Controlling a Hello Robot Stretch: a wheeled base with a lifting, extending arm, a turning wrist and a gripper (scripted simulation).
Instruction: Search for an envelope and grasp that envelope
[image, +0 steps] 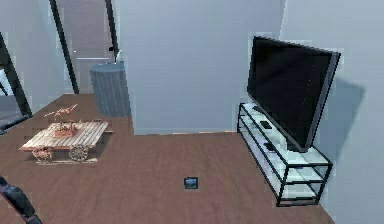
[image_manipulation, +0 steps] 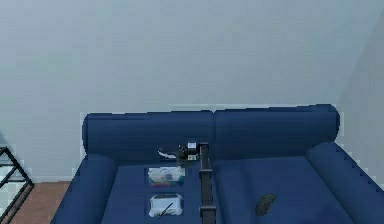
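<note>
A dark blue sofa (image_manipulation: 260, 135) stands against a pale wall in the arm side view. The arm's dark bar (image_manipulation: 205, 190) rises over the sofa's seat. At its far end the gripper (image_manipulation: 183, 152) sits in front of the backrest, close to a small white scrap (image_manipulation: 166, 154). I cannot tell whether it holds anything. Two flat white, envelope-like pieces lie on the left seat cushion: one (image_manipulation: 165, 175) just below the gripper and another (image_manipulation: 165, 207) nearer the front edge.
A dark slim object (image_manipulation: 265, 203) lies on the right cushion. In the forward view a large TV (image: 292, 88) stands on a black-framed stand (image: 285, 155) at the right, a wooden cart-style low table (image: 68, 138) at the left, a grey bin (image: 110, 88) by a doorway, and a small dark object (image: 190, 183) on the wooden floor.
</note>
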